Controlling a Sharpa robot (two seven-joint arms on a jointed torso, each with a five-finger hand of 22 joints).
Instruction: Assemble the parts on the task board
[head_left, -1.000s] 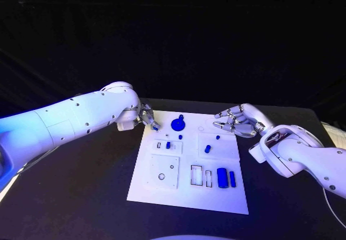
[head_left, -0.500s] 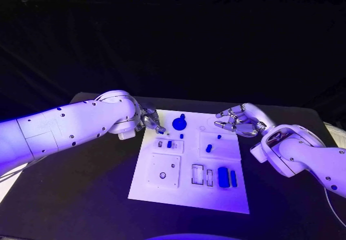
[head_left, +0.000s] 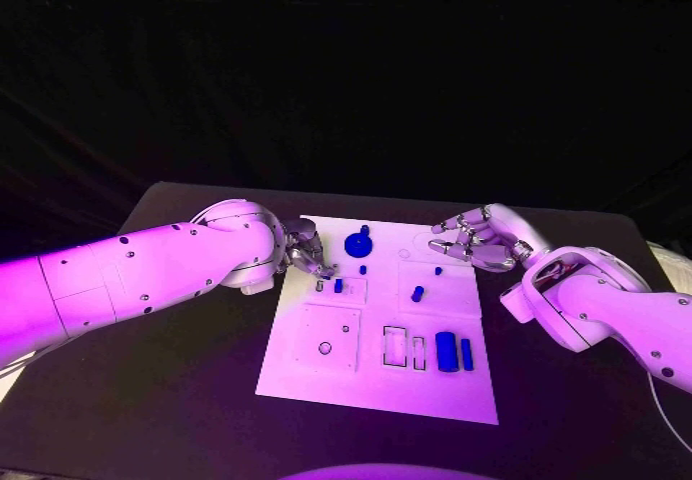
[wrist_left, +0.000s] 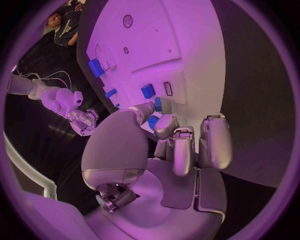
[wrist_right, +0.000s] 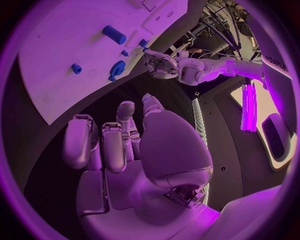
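Head view, board: the white task board (head_left: 378, 372) lies in the middle of the black table (head_left: 173, 400), between the two arms.
Unseated parts: two long blue blocks (head_left: 446, 353) lie side by side at the near right, beside their empty slots, so that corner looks unfinished, as far as I can judge.
Open slots: just left of the blocks, two narrow rectangular recesses (head_left: 394, 345) show white inside and seem unfilled; the square plate (head_left: 329, 338) on the near left shows a small round hole with nothing in it.
Loose parts: a blue gear-shaped piece (head_left: 358, 244) sits at the far edge; a small blue peg (head_left: 415, 295) and a few tiny blue pieces lie mid-board. Whether each is seated or only resting I cannot tell.
Left hand: the left hand (head_left: 304, 249) hangs over the far left edge of the board, fingers curled down; the left wrist view shows a small blue piece (wrist_left: 153, 121) at the fingertips (wrist_left: 145, 108), apparently pinched, though the contact is partly hidden.
Right hand: the right hand (head_left: 476, 242) hovers at the far right edge, fingers loosely bent and apart, holding nothing.
Progress: roughly the early-to-middle stage, by my reading; several pieces and recesses are left.
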